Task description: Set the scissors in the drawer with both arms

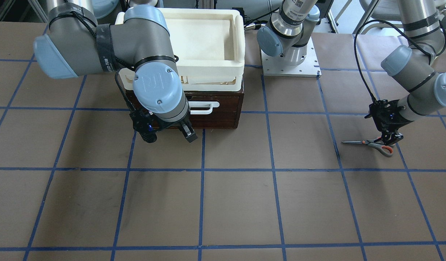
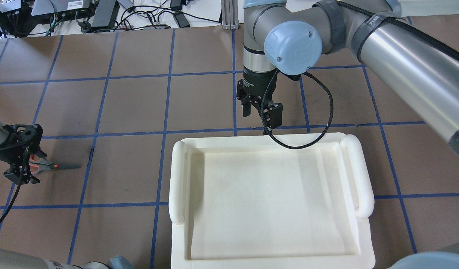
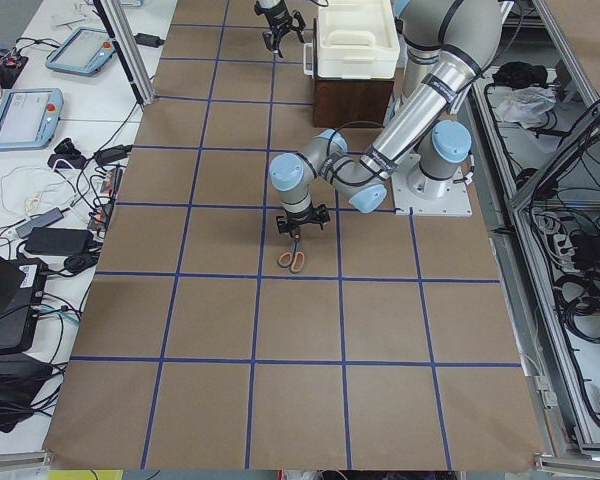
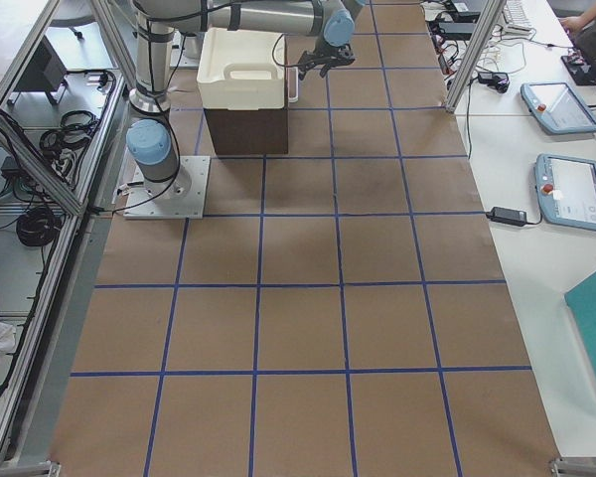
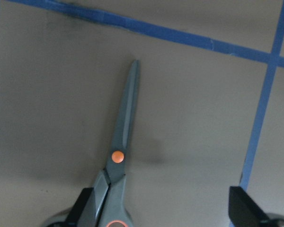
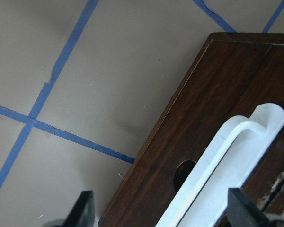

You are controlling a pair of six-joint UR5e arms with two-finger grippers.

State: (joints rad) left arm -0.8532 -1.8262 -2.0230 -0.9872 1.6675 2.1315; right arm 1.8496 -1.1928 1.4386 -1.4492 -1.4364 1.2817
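The scissors (image 1: 371,144) lie flat on the brown table, blades closed, and also show in the overhead view (image 2: 50,165) and the left wrist view (image 5: 120,142). My left gripper (image 1: 388,139) is open and low over the handle end, its fingers (image 5: 85,208) on either side; it is not closed on the scissors. The dark brown drawer (image 1: 219,112) is shut, with its white bar handle (image 1: 204,107) at the front. My right gripper (image 1: 183,132) is open just in front of the drawer, and the handle (image 6: 217,175) sits between its fingers (image 6: 85,210) in the wrist view.
A white plastic tray (image 1: 237,40) sits on top of the drawer box and hides it from above (image 2: 179,179). The left arm's base plate (image 1: 290,65) stands beside the box. Blue tape lines grid the brown table.
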